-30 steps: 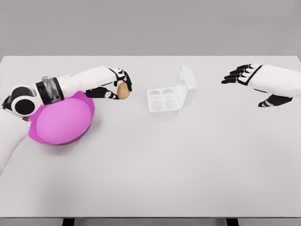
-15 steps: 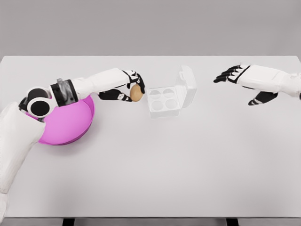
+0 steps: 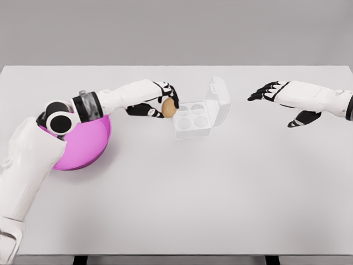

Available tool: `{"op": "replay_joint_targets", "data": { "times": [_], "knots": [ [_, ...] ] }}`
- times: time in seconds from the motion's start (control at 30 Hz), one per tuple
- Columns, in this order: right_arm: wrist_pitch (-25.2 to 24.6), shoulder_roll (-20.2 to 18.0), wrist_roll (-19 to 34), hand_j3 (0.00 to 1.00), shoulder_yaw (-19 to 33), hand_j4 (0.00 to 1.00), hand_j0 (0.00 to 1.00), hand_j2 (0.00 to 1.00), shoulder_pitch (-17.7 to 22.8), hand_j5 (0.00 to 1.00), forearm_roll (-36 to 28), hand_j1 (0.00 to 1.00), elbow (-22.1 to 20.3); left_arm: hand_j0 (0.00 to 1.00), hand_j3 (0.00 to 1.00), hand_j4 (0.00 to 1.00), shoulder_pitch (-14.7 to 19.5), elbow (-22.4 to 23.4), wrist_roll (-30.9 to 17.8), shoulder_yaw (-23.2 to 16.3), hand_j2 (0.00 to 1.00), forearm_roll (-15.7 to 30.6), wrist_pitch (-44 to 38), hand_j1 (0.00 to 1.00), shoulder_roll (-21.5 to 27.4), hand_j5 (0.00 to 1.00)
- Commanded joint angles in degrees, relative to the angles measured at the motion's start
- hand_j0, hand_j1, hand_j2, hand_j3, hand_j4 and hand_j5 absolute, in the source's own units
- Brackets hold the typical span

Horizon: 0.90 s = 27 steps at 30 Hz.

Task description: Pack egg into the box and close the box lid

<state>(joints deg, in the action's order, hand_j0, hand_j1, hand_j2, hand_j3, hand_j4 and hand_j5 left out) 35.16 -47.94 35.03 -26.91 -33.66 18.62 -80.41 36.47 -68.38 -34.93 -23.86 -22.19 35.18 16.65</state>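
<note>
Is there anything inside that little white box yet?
No. The white box lies open with four empty cups, its lid standing up on the right side. The egg is in the left hand, just beside the box. Whatever is behind the raised lid is hidden.

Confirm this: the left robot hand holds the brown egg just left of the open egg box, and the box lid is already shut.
Not quite. The head view shows the lid standing open, hinged up on the right side of the egg box, with its four cups empty. The rest holds: the left robot hand grips the brown egg just left of the box.
</note>
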Motion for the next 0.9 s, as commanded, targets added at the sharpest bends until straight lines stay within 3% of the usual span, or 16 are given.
{"op": "replay_joint_targets", "data": {
  "times": [0.0, 0.2, 0.53, 0.87],
  "knots": [
    [-0.16, -0.05, -0.03, 1.00, 0.02, 1.00, 1.00, 1.00, 0.00, 1.00, -0.34, 1.00, -0.01, 0.36, 0.36, 0.36, 0.00, 1.76, -0.07, 0.04, 0.36, -0.22, -0.18, 0.36, -1.01, 0.36],
    [-0.16, -0.05, -0.03, 1.00, 0.02, 1.00, 1.00, 1.00, 0.00, 1.00, -0.34, 1.00, -0.19, 0.36, 0.36, 0.36, 1.23, 5.10, -0.07, 0.04, 0.36, -1.45, -0.18, 0.36, -3.38, 0.36],
    [-0.16, -0.05, -0.03, 1.00, -0.77, 1.00, 1.00, 1.00, 0.00, 1.00, -0.34, 1.00, -0.10, 0.36, 0.36, 0.36, 1.41, 5.54, -0.07, 0.04, 0.36, -2.59, -0.18, 0.36, -5.05, 0.36],
    [-0.16, -0.14, -0.03, 1.00, -2.62, 1.00, 1.00, 1.00, 1.67, 1.00, -0.34, 1.00, 0.08, 0.36, 0.36, 0.36, 2.29, 9.14, -0.07, 0.04, 0.36, -3.47, -0.18, 0.36, -6.81, 0.36]
  ]
}}
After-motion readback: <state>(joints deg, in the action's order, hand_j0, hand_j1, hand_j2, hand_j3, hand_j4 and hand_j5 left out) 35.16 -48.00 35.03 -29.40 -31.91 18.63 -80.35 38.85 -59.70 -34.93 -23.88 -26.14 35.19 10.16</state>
